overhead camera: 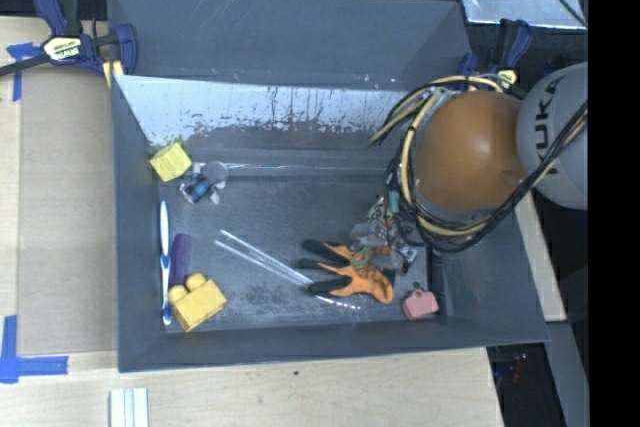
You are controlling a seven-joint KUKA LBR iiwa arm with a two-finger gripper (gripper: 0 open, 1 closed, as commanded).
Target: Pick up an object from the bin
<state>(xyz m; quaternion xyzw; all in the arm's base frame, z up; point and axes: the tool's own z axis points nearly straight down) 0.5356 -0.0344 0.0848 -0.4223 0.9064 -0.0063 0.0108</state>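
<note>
"Camera view first: where did you find the orange-and-black glove?"

"It lay on the floor of the bin [300, 340], toward the view's lower right corner. Your gripper [388, 241] hung right over its upper end; whether it was spread or pressed together, you could not tell. A pink block [420, 304] sat just beside the glove, and a clear rod [262, 259] lay to its left."

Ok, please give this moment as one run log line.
tool: above orange-black glove, bin right | near: pink block | far left: toothbrush
</note>
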